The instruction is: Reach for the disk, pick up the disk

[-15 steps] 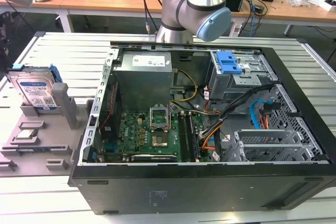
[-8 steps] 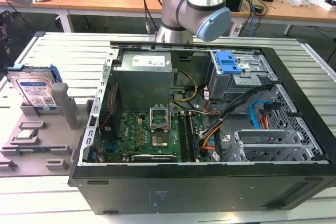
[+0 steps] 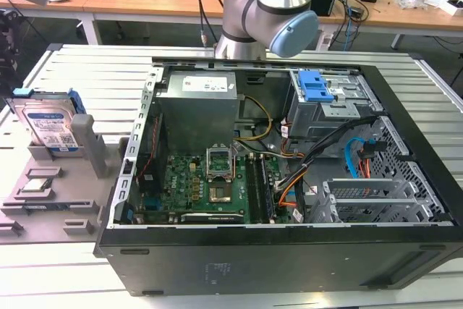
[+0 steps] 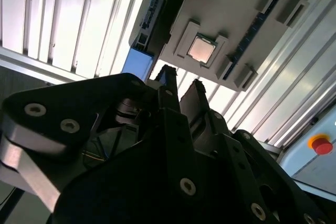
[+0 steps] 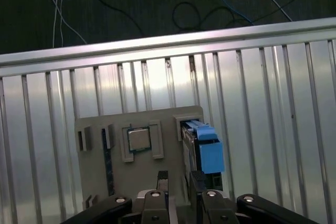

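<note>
The disk point(image 3: 49, 124) is a silver hard drive with a white-and-blue label and a blue bracket. It stands on edge in a grey holder point(image 3: 81, 135) at the exterior view's left, outside the computer case. In the first wrist view I look down on the disk's top edge and blue bracket point(image 5: 211, 156). My gripper point(image 5: 179, 181) hangs well above it, slightly to one side. In the second wrist view the disk point(image 4: 137, 65) lies beyond my gripper point(image 4: 181, 81). The fingers stand a small gap apart with nothing between them.
A small square processor chip point(image 5: 139, 140) sits in a pocket of the grey holder point(image 5: 168, 121), beside the disk. The open computer case point(image 3: 275, 179) fills the middle of the ribbed metal table point(image 3: 65, 63). A red stop button point(image 4: 320, 144) sits off to one side.
</note>
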`<state>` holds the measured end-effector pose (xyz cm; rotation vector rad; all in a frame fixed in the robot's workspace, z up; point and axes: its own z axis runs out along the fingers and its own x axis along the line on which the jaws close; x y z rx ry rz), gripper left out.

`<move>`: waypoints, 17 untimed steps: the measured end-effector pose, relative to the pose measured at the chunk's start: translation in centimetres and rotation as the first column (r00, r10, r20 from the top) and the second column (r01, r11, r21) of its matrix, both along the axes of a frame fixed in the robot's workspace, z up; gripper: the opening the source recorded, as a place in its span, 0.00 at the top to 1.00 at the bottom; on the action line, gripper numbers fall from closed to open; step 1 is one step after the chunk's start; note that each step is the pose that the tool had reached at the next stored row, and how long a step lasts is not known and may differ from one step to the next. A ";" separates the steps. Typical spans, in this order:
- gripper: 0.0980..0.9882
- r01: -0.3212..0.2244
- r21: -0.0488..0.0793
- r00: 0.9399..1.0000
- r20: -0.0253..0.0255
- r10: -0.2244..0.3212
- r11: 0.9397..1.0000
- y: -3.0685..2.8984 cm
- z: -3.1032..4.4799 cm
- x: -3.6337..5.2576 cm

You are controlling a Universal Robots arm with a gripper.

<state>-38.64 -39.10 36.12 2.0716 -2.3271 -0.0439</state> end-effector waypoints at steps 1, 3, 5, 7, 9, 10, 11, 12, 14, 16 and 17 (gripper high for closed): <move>0.77 0.000 0.000 1.000 0.000 0.000 1.000 0.06 0.00 0.00; 0.77 -0.001 0.000 1.000 0.000 0.001 1.000 0.23 0.00 0.02; 0.77 -0.001 0.000 1.000 0.000 0.001 1.000 0.36 0.00 0.03; 0.77 -0.002 0.000 1.000 0.000 0.002 1.000 0.48 0.00 0.05; 0.77 -0.002 0.000 1.000 0.000 0.002 1.000 0.57 -0.01 0.05; 0.77 -0.003 0.000 1.000 0.000 0.003 1.000 0.63 -0.02 0.05; 0.77 -0.003 0.000 1.000 0.000 0.003 1.000 0.66 -0.02 0.06; 0.77 -0.003 0.000 1.000 0.000 0.003 1.000 0.71 -0.02 0.06; 0.77 -0.004 0.000 1.000 0.000 0.004 1.000 0.80 -0.04 0.07; 0.77 -0.004 0.000 1.000 0.000 0.004 1.000 0.84 -0.09 0.07; 0.77 -0.005 0.000 1.000 0.000 0.005 1.000 0.87 -0.13 0.07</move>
